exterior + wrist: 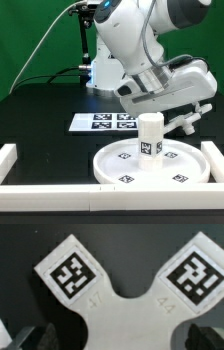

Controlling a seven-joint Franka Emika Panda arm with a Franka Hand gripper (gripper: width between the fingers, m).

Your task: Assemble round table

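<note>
White plastic disc (110, 170), rimmed and dotted with square tags, lies flat on the black table (40, 115) at the near side, toward the exterior view's right. A short thick post (150, 135) stands upright at its centre, with two tags on its sides. The foot (125, 317), seen in both views, lies on the dark surface directly beneath the gripper (120, 335). Two of its arms spread in a V, each bearing a tag. The dark fingers (42, 336) stand wide apart on either side of the foot's body, with a dark gap visible beside one finger, so nothing is clamped. In the exterior view the white arm (130, 40) leans down over the disc's far right edge. The marker board (103, 122) lies farther back, left of the post. A white rail (60, 197) edges the near side, and a green backdrop (30, 40) closes the scene.
</note>
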